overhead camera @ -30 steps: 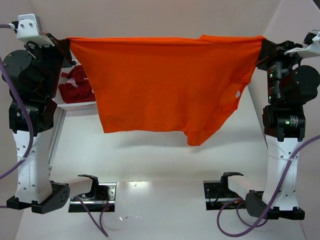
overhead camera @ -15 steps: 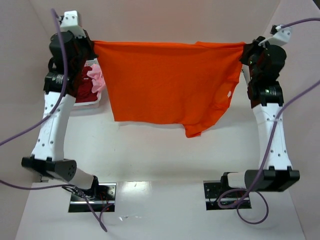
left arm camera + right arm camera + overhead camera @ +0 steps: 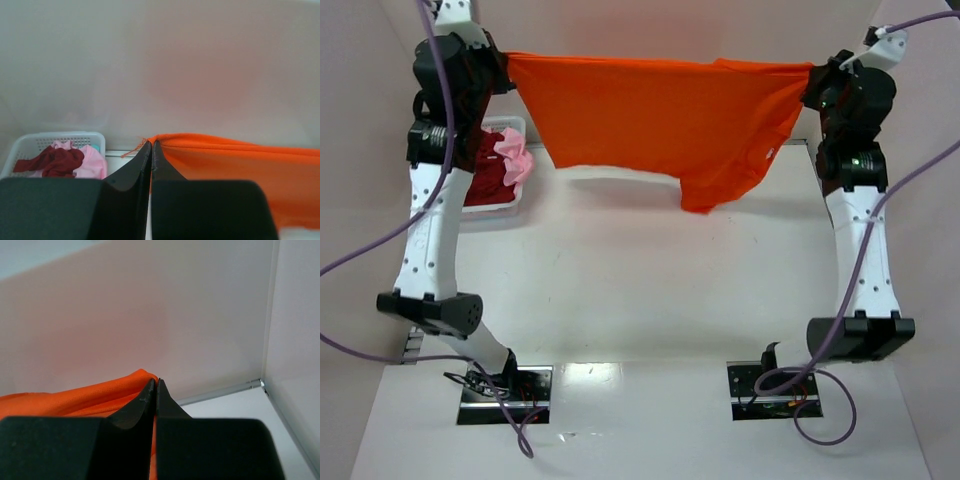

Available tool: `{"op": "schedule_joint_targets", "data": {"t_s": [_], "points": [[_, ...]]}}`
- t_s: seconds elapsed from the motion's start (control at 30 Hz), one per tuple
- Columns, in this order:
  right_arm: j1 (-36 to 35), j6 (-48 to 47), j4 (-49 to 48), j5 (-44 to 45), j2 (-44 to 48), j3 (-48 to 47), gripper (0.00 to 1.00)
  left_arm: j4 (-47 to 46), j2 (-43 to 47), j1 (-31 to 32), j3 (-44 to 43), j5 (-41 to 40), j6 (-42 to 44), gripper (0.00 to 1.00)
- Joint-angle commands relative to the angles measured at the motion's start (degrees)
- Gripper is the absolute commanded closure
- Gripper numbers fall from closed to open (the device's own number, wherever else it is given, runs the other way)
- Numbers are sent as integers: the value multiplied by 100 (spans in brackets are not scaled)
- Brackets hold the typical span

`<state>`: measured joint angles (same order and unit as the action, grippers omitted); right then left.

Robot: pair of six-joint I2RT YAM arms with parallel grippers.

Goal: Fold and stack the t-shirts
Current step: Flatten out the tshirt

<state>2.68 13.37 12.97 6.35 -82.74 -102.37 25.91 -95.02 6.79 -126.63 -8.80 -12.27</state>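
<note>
As both end effectors [image 3: 151,145] [image 3: 155,382] pinch it, the orange t-shirt [image 3: 660,110] hangs between.

Orange t-shirt [image 3: 660,115] now farther back

My orange shirt [image 3: 650,115] hangs stretched from my left arm [image 3: 425,240] to my right arm [image 3: 865,250] like a curtain across the back, so nothing gets straight through there. Below its bottom edge the table [image 3: 650,290] is open right across the middle. Basket [image 3: 495,211] sits back left, just beside the left arm. Walls [image 3: 355,200] hug both sides.
</note>
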Motion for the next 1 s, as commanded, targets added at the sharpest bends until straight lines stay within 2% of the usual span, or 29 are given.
{"op": "schedule_joint_targets", "data": {"t_s": [0.0, 0.17, 0.3, 0.4, 0.53, 0.63, 0.97], "points": [[119, -194, -182, 130, 916, 93, 99, -201, 982, -99, 286, 9, -30, 100], [119, -124, 91, 296, 2259, 927, 99, -368, 2232, -99, 1648, 62, -82, 100], [119, -53, 442, 244, 2964, 1052, 99, -157, 3075, -99, 2037, 185, -82, 100], [119, -106, 838, 296, 3228, 701, 99, 54, 3454, -99, 2090, 185, -144, 100], [119, -106, 1005, 297, 3186, 358, 99, 449, 3280, -99, 1556, 1, -267, 100], [-3, -159, 1006, 366, 2870, 427, 99, 372, 2990, -99, 1501, 70, -399, 100], [-4, -1, 155, 560, 1816, 2482, 99, -534, 1831, -99, 3308, 783, -1075, 100]]}}
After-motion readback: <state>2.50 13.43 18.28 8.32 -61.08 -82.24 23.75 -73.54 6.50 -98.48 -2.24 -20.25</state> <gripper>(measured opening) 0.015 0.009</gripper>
